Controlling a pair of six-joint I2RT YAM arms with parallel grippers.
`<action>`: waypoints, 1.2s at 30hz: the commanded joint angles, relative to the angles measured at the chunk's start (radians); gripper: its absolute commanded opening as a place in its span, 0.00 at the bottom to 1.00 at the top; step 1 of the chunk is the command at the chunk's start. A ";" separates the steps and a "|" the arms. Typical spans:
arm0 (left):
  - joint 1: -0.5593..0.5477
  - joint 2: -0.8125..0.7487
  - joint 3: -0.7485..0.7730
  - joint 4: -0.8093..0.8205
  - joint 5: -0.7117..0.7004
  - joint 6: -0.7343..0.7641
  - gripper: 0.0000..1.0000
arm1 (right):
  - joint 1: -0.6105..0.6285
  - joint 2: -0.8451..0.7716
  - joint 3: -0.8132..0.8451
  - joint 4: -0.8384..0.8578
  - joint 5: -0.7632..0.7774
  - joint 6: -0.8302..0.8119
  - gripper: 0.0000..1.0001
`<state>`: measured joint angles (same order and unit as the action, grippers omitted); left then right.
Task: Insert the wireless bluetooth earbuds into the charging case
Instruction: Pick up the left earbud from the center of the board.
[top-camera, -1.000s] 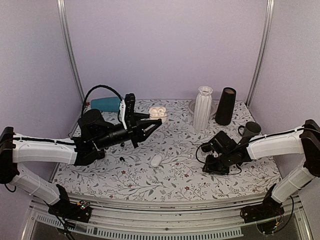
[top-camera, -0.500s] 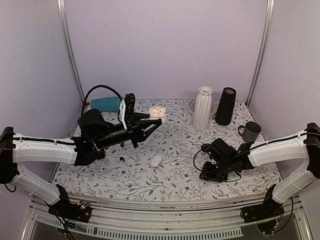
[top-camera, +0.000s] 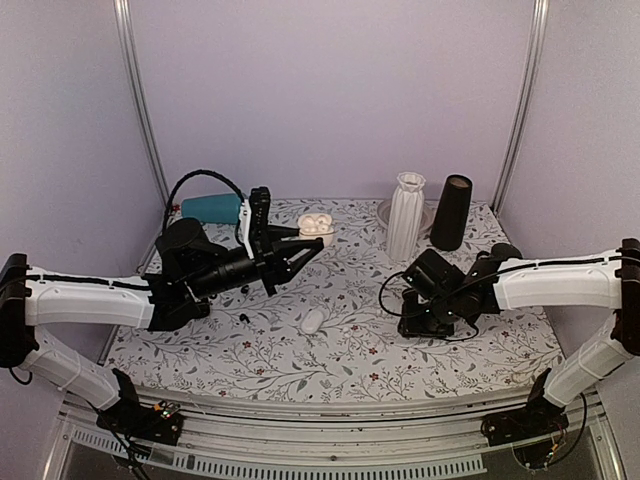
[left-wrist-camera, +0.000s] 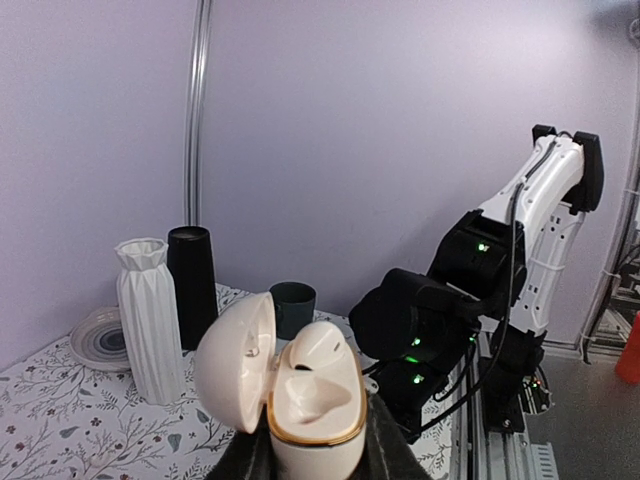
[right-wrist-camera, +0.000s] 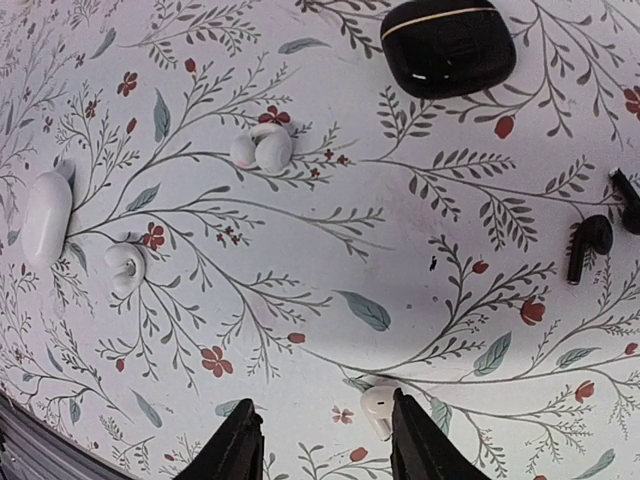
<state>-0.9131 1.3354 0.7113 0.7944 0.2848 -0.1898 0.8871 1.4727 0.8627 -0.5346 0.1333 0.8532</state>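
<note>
Top view: the open charging case (top-camera: 316, 226) is held above the worktop (top-camera: 350, 350). Left wrist view: the left claw (left-wrist-camera: 315, 460) is clamped on it; one socket seems empty. Right wrist view: the right claw (right-wrist-camera: 320, 445), fingers apart, is hung over a white earbud (right-wrist-camera: 377, 408), next to be pinched. Black earbuds (right-wrist-camera: 590, 240) and a black case (right-wrist-camera: 447, 45) lie aside.

Soft, even light fills every view, leaving only faint shadows on the floral tablecloth (right-wrist-camera: 300, 250). The right wrist view bows at its edges; the cream case (left-wrist-camera: 315, 420) carries a mild sheen.
</note>
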 joint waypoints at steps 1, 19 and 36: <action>0.013 -0.020 0.001 0.009 -0.001 0.014 0.00 | -0.005 0.007 0.038 -0.086 0.065 -0.098 0.44; 0.015 -0.015 0.011 0.001 0.006 0.013 0.00 | -0.005 0.108 -0.009 -0.016 -0.003 -0.103 0.35; 0.017 -0.008 0.018 0.003 0.007 0.012 0.00 | 0.016 0.159 0.028 -0.048 0.005 -0.218 0.26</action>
<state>-0.9089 1.3350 0.7113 0.7860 0.2836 -0.1867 0.8898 1.6043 0.8631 -0.5610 0.1215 0.7071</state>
